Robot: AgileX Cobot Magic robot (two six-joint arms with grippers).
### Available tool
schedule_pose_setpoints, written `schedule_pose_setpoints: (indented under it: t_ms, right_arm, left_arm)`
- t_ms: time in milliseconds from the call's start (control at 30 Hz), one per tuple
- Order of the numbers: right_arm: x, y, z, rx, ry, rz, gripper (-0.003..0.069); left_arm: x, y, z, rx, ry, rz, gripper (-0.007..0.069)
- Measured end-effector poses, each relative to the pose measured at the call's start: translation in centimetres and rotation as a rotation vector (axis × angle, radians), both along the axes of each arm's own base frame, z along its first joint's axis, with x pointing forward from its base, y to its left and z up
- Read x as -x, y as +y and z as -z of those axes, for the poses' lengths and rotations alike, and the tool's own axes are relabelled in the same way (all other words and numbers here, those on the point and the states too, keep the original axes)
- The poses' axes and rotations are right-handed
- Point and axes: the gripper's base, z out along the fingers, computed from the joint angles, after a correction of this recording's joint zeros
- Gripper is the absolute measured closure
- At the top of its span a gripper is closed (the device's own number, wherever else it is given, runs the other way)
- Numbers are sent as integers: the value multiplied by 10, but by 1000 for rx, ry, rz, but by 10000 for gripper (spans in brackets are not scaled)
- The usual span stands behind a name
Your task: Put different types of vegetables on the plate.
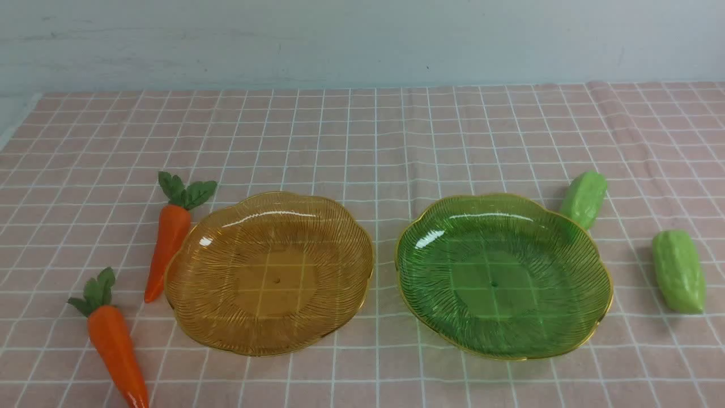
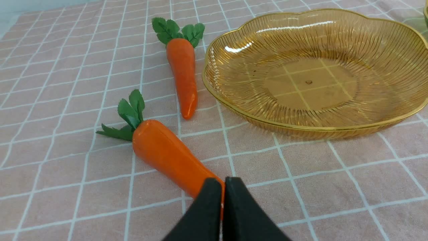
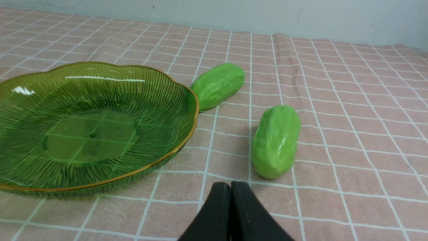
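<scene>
We're sitting at the start: both plates are holding nothing and all four vegetables are lying on the cloth (image 1: pixel 362 130). The left gripper (image 2: pixel 223 183) is showing its jaws pressed together with nothing between them, hanging over the tip of the near carrot (image 2: pixel 167 154). The right gripper (image 3: pixel 230 187) is likewise closed and empty, pointing just beside the near gourd (image 3: pixel 276 140). The far carrot (image 2: pixel 183 73) is lying just beside the amber plate (image 2: pixel 301 129) (may be touching the rim, can't tell). The far gourd (image 3: pixel 219 85) is lying against the rim of the green plate (image 3: pixel 100 185). For the pick, we're planning to open the jaws wide before descending and take the carrot across its thick upper body, since the glossy taper is likely going to slip out. For the gourd, we're gripping across the short axis. We're watching plate rims on the far pieces. We're guessing each plate is getting one carrot and one gourd.
</scene>
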Motion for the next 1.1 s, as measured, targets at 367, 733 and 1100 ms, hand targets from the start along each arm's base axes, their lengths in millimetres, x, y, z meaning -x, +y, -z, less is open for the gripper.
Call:
schedule_pose_setpoints:
  t_ms: [367,733,1100]
  right_arm:
    - [0,0,0,0,0,0,676]
    - [0,0,0,0,0,0,676]
    - [0,-1,0,20,-2,2,676]
  left_arm:
    - [0,0,0,0,0,0,628]
    - [-3,-4,-17,346,-142,-35,628]
    - [-3,3,-46,611,-435,-62,628]
